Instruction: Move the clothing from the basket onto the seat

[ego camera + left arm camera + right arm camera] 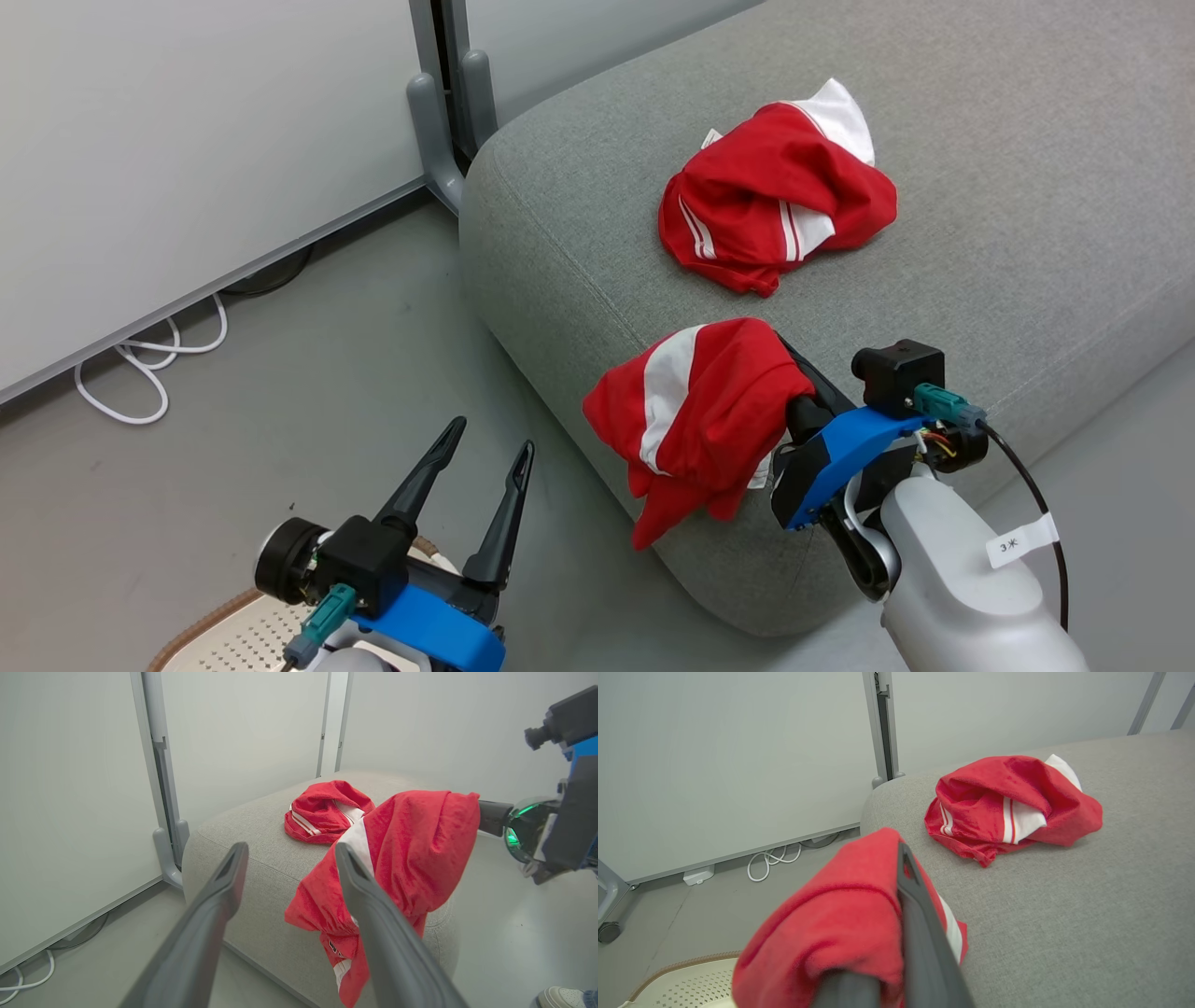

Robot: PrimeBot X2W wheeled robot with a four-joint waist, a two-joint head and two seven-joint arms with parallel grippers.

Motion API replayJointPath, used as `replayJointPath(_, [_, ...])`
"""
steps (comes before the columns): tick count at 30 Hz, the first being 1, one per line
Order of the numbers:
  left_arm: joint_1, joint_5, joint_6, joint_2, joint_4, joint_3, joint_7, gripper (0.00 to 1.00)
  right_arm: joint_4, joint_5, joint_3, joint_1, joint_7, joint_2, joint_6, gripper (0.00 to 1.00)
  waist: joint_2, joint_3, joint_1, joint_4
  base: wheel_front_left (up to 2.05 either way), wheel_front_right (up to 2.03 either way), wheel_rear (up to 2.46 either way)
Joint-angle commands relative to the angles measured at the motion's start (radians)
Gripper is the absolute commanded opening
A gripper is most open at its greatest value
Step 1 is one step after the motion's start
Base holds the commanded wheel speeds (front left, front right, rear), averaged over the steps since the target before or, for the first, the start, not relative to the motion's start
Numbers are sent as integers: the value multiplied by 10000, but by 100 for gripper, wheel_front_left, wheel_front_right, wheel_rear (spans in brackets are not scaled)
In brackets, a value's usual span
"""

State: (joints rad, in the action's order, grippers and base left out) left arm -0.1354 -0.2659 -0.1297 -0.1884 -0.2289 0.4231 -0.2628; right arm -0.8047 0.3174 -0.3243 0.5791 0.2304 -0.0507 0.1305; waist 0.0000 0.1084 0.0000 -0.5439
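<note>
One piece of red clothing with white stripes [775, 201] lies bunched on the grey seat [980, 140]. A second red and white garment [700, 411] hangs over the seat's front edge, draped around the fingers of my right gripper [805, 385], which is shut on it. In the right wrist view that cloth [831, 924] wraps the dark finger [915, 896], with the other garment [1008, 802] beyond. My left gripper [492, 437] stands open and empty above the floor, left of the seat corner. The basket [224, 635] shows its perforated wall and brown rim at the bottom left.
Pale wall panels rise behind the seat, with a grey post foot [434, 131] at its far corner. A white cable [149, 364] loops on the floor by the panel. A person's shoe [560, 996] sits at the lower right of the left wrist view.
</note>
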Motion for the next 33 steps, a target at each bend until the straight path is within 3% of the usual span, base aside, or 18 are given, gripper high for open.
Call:
replayJointPath(1, [-178,-52,-4,-71,-19,8,-28,100,70,-58,59,-86,50,4,5,0,0,24,0,1,0,0,0])
replayJointPath(9, [-236,56,-4,-263,220,-137,-28,100,403,362,438,795,58,6,5,0,0,502,0,-49,0,0,0])
replayJointPath(17, [-689,274,-5,-722,676,24,-28,100,453,-97,2192,3098,-220,-244,5,0,0,1701,0,176,0,0,0])
replayJointPath(26, [-1670,491,-5,-1349,1424,563,-28,100,720,-796,4363,5486,-936,-1871,5,0,0,3495,0,741,0,0,0])
replayJointPath(33, [-2364,566,-5,-1925,2088,962,28,100,399,-867,5989,6024,-614,-2785,5,0,0,4747,0,1269,0,0,0])
